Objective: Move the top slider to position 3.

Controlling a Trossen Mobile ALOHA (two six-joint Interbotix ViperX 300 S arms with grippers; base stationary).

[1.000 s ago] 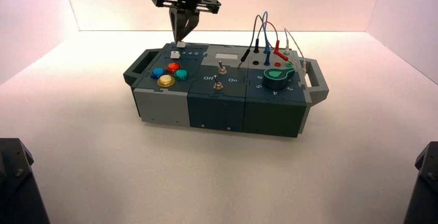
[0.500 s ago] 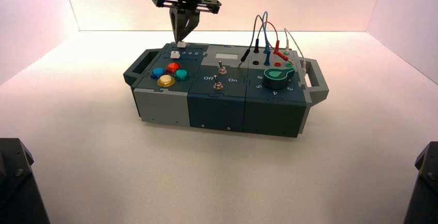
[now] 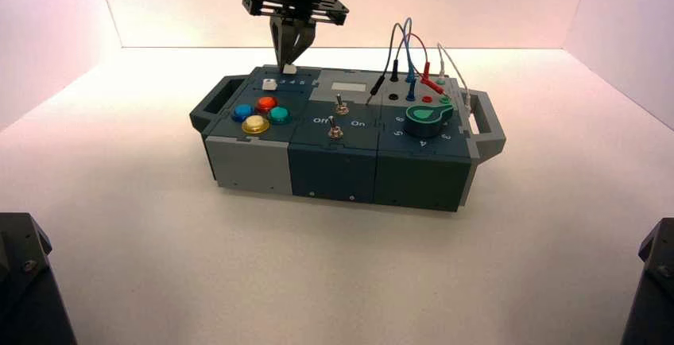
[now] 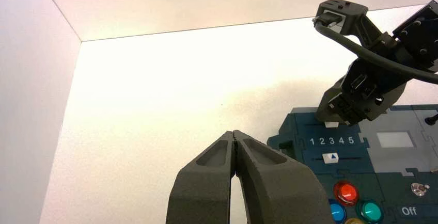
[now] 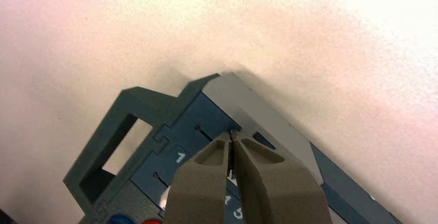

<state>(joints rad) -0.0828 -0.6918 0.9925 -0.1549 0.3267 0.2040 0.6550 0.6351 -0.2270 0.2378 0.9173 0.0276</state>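
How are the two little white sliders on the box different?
The top slider has the right gripper tip down on it, fingers shut; the lower slider has nothing at it. The lower slider shows a blue triangle on its knob; the gripper hides any such mark on the top slider. The top slider sits by the box's far edge, the lower slider nearer the coloured buttons. Both have small white squarish knobs. The left gripper waits off the box.

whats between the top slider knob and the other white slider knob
In the left wrist view, the printed digits 1 2 3 4 5 lie between the top slider, under the right gripper, and the lower slider knob.
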